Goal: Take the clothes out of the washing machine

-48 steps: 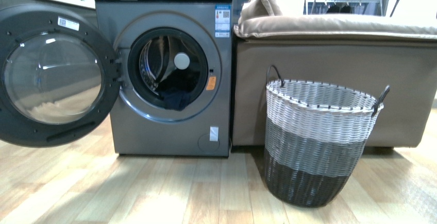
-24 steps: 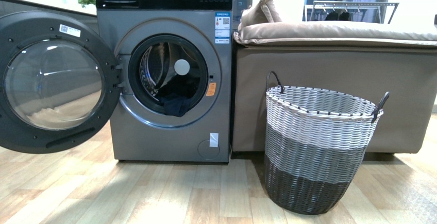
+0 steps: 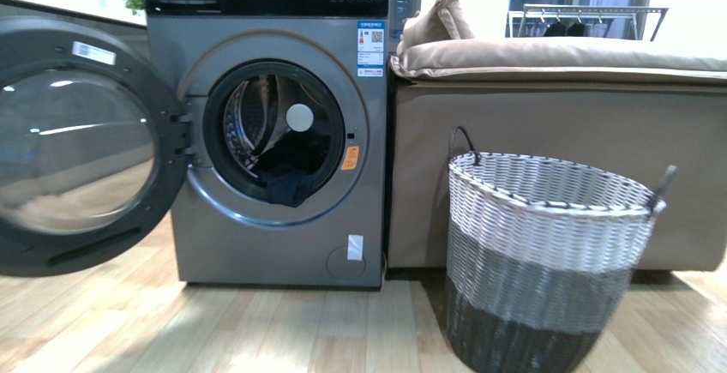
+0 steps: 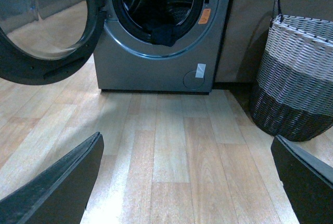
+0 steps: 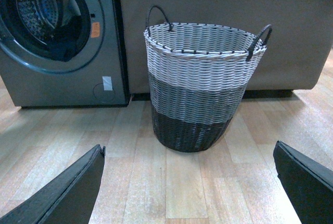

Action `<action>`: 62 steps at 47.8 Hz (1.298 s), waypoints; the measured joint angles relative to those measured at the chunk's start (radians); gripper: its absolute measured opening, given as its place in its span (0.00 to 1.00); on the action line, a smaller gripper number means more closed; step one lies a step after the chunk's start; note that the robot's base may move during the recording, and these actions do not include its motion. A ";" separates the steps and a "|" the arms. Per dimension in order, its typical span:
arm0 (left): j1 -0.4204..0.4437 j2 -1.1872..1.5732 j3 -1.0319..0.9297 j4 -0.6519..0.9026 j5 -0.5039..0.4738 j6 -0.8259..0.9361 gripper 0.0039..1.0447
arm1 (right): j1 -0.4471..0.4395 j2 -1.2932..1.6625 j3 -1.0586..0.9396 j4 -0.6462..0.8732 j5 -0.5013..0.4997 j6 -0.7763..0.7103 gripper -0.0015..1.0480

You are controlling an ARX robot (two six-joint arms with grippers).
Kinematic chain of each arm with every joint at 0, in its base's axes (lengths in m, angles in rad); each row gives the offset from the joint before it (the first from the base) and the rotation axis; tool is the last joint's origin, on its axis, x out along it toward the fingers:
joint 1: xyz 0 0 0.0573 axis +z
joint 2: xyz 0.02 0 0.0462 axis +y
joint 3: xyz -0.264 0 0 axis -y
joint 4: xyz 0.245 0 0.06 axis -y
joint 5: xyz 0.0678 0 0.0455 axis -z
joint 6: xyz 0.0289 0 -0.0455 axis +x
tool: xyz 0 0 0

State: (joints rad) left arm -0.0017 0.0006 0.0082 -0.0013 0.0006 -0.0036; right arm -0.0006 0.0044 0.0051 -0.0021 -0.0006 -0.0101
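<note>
You are facing the washing machine [image 3: 266, 244], which is standing on the wooden floor [image 3: 257, 330]. Its round door [image 3: 77, 146] is hanging wide open on the left side of the front view.

The clothes [image 3: 287, 186] are lying as a dark navy bundle inside the drum [image 3: 244, 116], low in the round mouth. One fold is drooping onto the lower lip of the opening. An orange sticker [image 3: 350, 158] is sitting just beside the mouth on its right, and a blue-and-white label [image 3: 370, 43] is showing on the upper right of the front panel.

A woven basket [image 3: 549, 261] is standing on the floor to the right of the machine and apart from it, banded white, grey and dark from top to bottom. Dark handles are rising from its rim. Its bottom is hidden from you, so you cannot tell what it is holding.

A brown sofa [image 3: 557, 150] is standing behind the basket, with its end just beside the machine's right side. A beige cushion [image 3: 437, 21] is resting on top at that end.

Left claw [image 4: 186, 139]: it is hovering above the floor and pointing at the machine, well apart from the clothes. Its two dark fingers [image 4: 57, 187] are spreading wide at the edges of the left wrist view, and it is gripping nothing.

Right claw [image 5: 188, 147]: it is hovering above the floor and pointing at the basket, well apart from it. It too is gaping wide and carrying nothing.
</note>
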 joint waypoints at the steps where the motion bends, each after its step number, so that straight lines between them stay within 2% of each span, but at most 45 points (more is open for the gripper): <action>1: 0.000 0.000 0.000 0.000 0.000 0.000 0.94 | 0.000 0.000 0.000 0.000 0.000 0.000 0.93; 62: 0.000 0.000 0.000 0.000 -0.001 0.000 0.94 | 0.000 0.000 0.000 -0.001 0.001 0.000 0.93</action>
State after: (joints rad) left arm -0.0017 0.0006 0.0082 -0.0017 -0.0006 -0.0036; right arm -0.0006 0.0044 0.0051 -0.0029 0.0002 -0.0101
